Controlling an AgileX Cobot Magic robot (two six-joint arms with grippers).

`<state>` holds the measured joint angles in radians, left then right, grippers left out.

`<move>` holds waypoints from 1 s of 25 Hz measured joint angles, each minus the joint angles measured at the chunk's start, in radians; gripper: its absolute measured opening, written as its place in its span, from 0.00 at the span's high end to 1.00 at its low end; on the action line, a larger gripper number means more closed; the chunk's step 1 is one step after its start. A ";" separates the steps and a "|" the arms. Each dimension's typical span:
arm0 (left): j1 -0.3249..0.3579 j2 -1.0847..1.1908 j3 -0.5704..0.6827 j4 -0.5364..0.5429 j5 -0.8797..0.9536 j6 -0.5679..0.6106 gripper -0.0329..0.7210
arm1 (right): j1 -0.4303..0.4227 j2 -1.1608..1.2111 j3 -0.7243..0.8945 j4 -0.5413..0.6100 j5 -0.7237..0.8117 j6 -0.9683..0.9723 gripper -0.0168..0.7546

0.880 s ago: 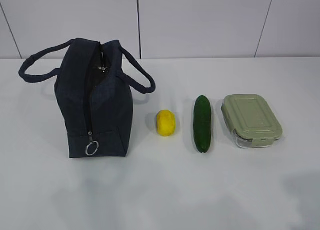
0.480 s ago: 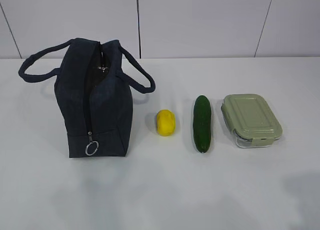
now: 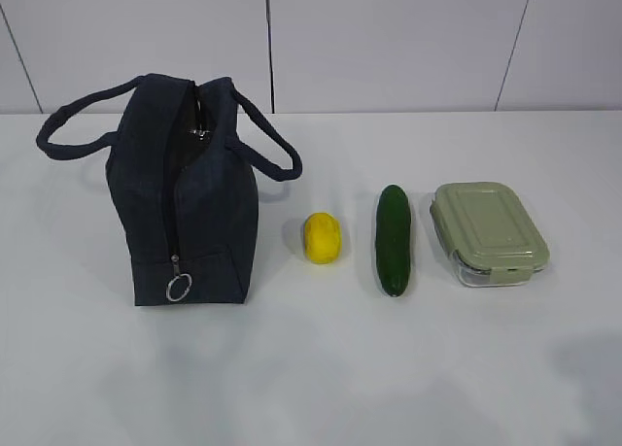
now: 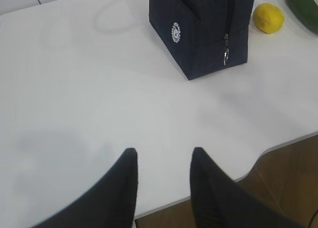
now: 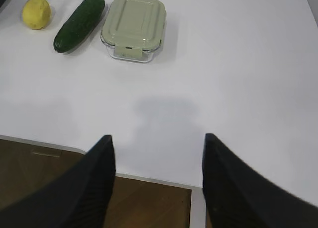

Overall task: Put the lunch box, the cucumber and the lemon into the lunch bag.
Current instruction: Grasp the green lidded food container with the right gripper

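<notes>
Lemon (image 3: 323,237) lies apart from lunch bag (image 3: 185,198) and cucumber (image 3: 393,239)

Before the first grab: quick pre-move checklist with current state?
1. Lunch bag upright on the table: ok.
2. Bag open enough for loading: cannot tell; the zipper pull sits low on the end, but the top opening is not clearly shown.
3. Lemon, cucumber and lunch box lie apart in a row, unobstructed: ok.
4. Lunch box lid on: ok.
5. Left gripper open and empty, at the near table edge: ok.
6. Right gripper open and empty, wider apart: ok.
</notes>
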<state>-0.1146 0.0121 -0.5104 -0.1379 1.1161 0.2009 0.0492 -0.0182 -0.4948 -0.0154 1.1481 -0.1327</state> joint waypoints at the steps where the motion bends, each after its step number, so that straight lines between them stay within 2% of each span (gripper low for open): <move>1: 0.000 0.000 0.000 0.000 0.000 0.000 0.64 | 0.000 0.000 0.000 -0.002 0.000 0.000 0.43; 19: 0.000 0.000 0.000 0.000 0.000 0.000 0.64 | 0.000 0.000 -0.002 -0.035 0.000 0.000 0.43; 22: 0.000 0.000 0.000 0.000 0.000 0.000 0.64 | 0.000 0.000 -0.013 0.008 -0.014 0.005 0.43; 25: 0.000 0.000 0.000 0.000 0.000 0.000 0.64 | 0.000 0.037 -0.015 0.132 -0.037 0.018 0.43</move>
<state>-0.1146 0.0121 -0.5104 -0.1379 1.1161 0.2009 0.0492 0.0190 -0.5100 0.1161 1.1110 -0.1150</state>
